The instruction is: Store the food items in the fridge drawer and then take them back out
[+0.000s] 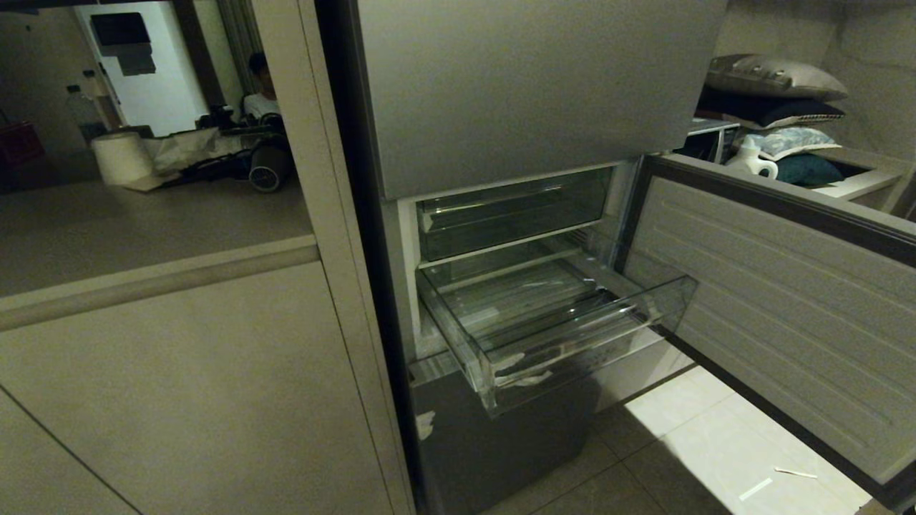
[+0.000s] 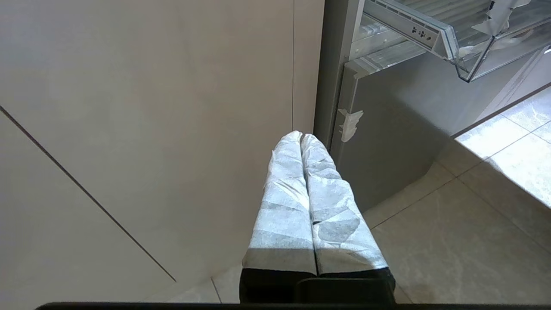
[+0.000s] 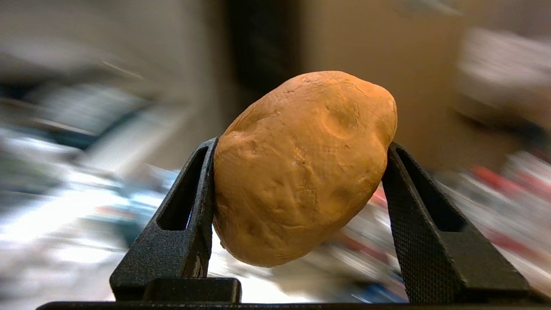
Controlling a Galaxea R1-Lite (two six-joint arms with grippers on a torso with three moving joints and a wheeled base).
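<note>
In the right wrist view, the right end effector (image 3: 297, 189) pinches a lumpy, orange-brown, potato-shaped food item (image 3: 301, 168) between its two black textured fingers (image 3: 181, 224), one pressed against each side of it. The item is dimpled and matte, and it stands out past the fingertips. Everything behind it is smeared, so where this end effector is in the room cannot be told; it does not appear in the head view.

The left end effector (image 2: 301, 137) hangs low beside the fridge, its two fingers (image 2: 284, 206) wrapped in white crinkled covering and pressed together with nothing between them. It points toward the seam between a beige cabinet panel (image 2: 150, 107) and the grey metallic lower fridge door (image 2: 396, 142), which carries a scrap of whitish tape (image 2: 349, 124). Pale floor tiles (image 2: 452, 241) lie beneath it.

Further on, the wide, shallow, clear plastic fridge drawer (image 1: 572, 336) is pulled out of the fridge body, with whitish tape scraps on its front corner. Its ribbed bottom shows no food in it. Above it sits a second clear bin (image 1: 512, 214), pushed in. The open fridge door (image 1: 780, 307) swings out on the robot's right.

Farthest back, pillows (image 1: 773, 79) are stacked on a shelf at the right, and on the left a person (image 1: 259, 89) sits beyond a white roll (image 1: 122, 157).
</note>
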